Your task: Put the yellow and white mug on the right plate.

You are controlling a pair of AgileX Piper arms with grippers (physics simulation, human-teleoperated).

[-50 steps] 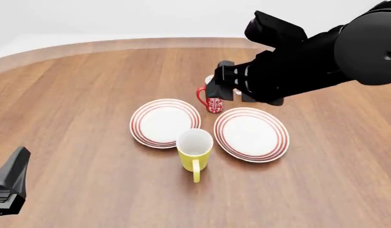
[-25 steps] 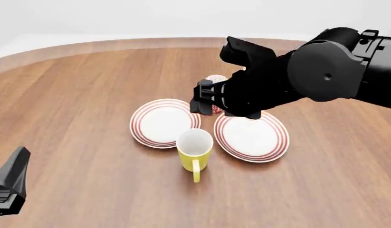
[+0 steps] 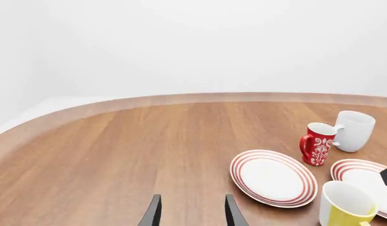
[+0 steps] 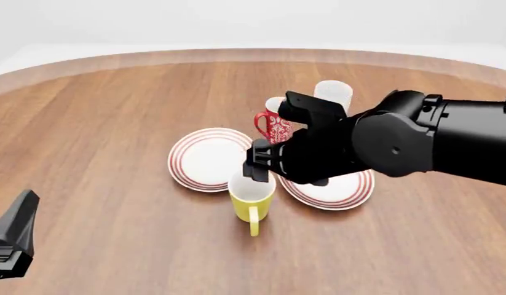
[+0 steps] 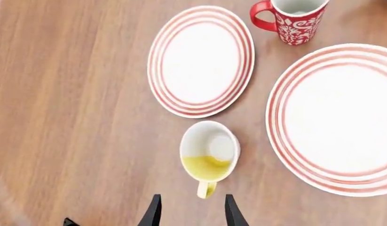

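Wooden table (image 4: 113,123) under a plain white backdrop. The yellow mug (image 4: 252,198) stands upright on bare wood, just in front of the gap between the two plates, handle toward the camera. The right plate (image 4: 351,187) is beside it, half covered by the right arm. The right gripper (image 5: 188,211) hovers above the mug, fingers spread, nothing held. The left gripper (image 3: 189,212) is parted too, low at the near left edge. The red mug (image 4: 274,126) and white mug (image 4: 333,95) stand behind.
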